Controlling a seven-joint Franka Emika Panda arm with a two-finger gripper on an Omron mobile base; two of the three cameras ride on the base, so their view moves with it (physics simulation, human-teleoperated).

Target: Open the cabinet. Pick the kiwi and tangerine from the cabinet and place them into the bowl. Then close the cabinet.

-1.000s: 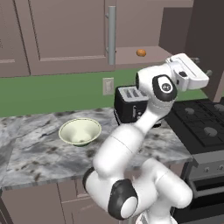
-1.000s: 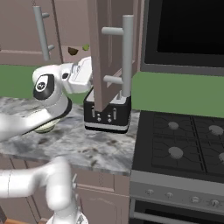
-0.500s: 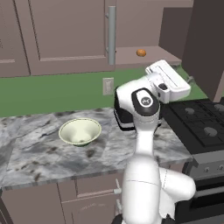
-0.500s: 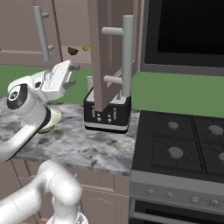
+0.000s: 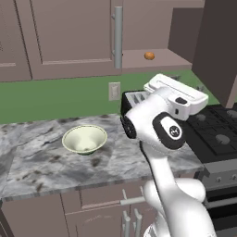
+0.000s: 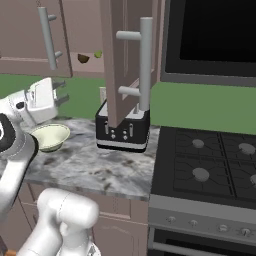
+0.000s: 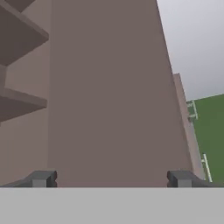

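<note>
One door of the cabinet (image 5: 69, 37) is swung wide. On the counter (image 5: 41, 162), toward its left edge, sits the bowl (image 5: 84, 139). Right of it the claw (image 6: 61, 92) hangs spread and empty. Higher and a little left of the claw, the tangerine (image 5: 149, 55) rests on the cabinet's bottom shelf; the kiwi (image 6: 83, 58) sits alongside.

Kitchen setting: grey marbled countertop (image 5: 55, 166) before a green wall (image 5: 55, 99) with outlet (image 5: 114, 91); black toaster (image 6: 122, 131) at the counter's three o'clock end, beside a gas stove (image 6: 210, 165).
</note>
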